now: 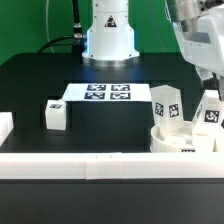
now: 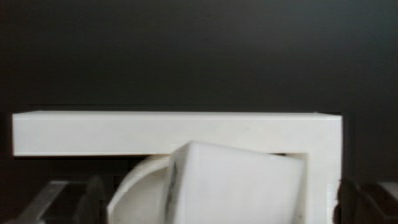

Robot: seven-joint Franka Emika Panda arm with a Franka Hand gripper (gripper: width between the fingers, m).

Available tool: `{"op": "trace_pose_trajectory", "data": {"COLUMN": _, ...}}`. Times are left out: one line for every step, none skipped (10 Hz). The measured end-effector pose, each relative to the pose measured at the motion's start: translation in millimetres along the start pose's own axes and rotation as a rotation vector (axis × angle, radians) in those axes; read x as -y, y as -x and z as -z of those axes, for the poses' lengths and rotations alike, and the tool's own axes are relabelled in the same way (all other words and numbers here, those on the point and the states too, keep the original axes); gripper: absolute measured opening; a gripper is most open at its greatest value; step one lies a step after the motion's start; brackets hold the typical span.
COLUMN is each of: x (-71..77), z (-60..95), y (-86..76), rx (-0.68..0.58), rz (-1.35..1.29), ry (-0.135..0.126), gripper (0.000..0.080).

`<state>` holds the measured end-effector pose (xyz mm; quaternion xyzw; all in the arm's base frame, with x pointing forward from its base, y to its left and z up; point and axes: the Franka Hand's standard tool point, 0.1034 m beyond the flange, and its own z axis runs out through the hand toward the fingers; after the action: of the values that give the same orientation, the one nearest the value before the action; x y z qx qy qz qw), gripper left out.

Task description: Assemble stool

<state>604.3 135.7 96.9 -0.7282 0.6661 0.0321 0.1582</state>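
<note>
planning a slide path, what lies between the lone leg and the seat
Only bare table between lone leg and seat, exterior view; marker board lies farther back.

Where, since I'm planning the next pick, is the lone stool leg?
The lone leg sits at the exterior view's left, beside the marker board, away from the seat.

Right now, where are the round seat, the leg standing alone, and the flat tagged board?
Seat point(image 1: 168, 138): exterior view, on its near outer wall.
Lone leg point(image 1: 56, 117): exterior view, on its front face.
Marker board point(image 1: 74, 93): exterior view, on its bare white end.
</note>
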Motion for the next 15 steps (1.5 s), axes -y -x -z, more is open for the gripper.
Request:
{"op": "trace_pose_trajectory", "data": {"x": -1.1, "z": -1.4, "y": -0.5, "rx": 0.000, "rz": 0.068, "ry": 0.003, "gripper": 0.0649}}
{"op": "trace_pose_trajectory", "data": {"x": -1.3, "z": -1.7, "y": -0.7, "rx": 0.000, "rz": 0.155, "ry": 0.003, "gripper": 0.0649}}
{"op": "trace_pose_trajectory", "data": {"x": -1.3, "z": -1.7, "y": -0.8, "rx": 0.000, "rz": 0.232, "ry": 0.003, "gripper": 0.0649}}
{"op": "trace_pose_trajectory", "data": {"x": -1.9, "z": -1.8, "y": -1.2, "rx": -0.001, "rz": 0.332, "ry": 0.011, "gripper": 0.0649}}
{"op": "trace_pose_trajectory", "data": {"x": -3.0, "z": -1.0, "y": -2.3, "rx": -0.003, "rz": 0.485, "ry": 0.041, "gripper": 0.0649}}
{"op": "trace_pose_trajectory", "data": {"x": -0.9, "z": 0.5, "y": -1.3, "rx": -0.013, "rz": 0.651, "ry": 0.057, "gripper": 0.0649}}
{"op": "trace_pose_trajectory", "data": {"x": 0.9, "z": 1.3, "y": 0.9, "rx": -0.015, "rz": 0.781, "ry": 0.062, "gripper": 0.0649}}
{"op": "trace_pose_trajectory", "data": {"x": 4.4, "z": 3.4, "y": 2.1, "rx": -0.011, "rz": 0.868, "ry": 0.059, "gripper": 0.0649}}
{"op": "trace_pose_trajectory", "data": {"x": 9.0, "z": 5.9, "y": 3.5, "rx": -0.012, "rz": 0.951, "ry": 0.052, "gripper": 0.0649}}
{"op": "trace_pose_trajectory", "data": {"x": 7.8, "z": 4.7, "y": 2.3, "rx": -0.010, "rz": 1.028, "ry": 0.054, "gripper": 0.0649}}
{"op": "trace_pose_trajectory", "data": {"x": 7.7, "z": 4.5, "y": 1.8, "rx": -0.009, "rz": 1.081, "ry": 0.056, "gripper": 0.0649}}
{"op": "trace_pose_trajectory", "data": {"x": 7.8, "z": 4.6, "y": 0.6, "rx": -0.009, "rz": 1.197, "ry": 0.060, "gripper": 0.0649}}
{"op": "trace_pose_trajectory", "data": {"x": 7.5, "z": 4.1, "y": -0.2, "rx": -0.009, "rz": 1.270, "ry": 0.064, "gripper": 0.0649}}
{"op": "trace_pose_trajectory", "data": {"x": 6.2, "z": 2.1, "y": -0.6, "rx": -0.017, "rz": 1.468, "ry": 0.093, "gripper": 0.0649}}
{"op": "trace_pose_trajectory", "data": {"x": 4.9, "z": 0.2, "y": 1.1, "rx": -0.017, "rz": 1.565, "ry": 0.104, "gripper": 0.0649}}
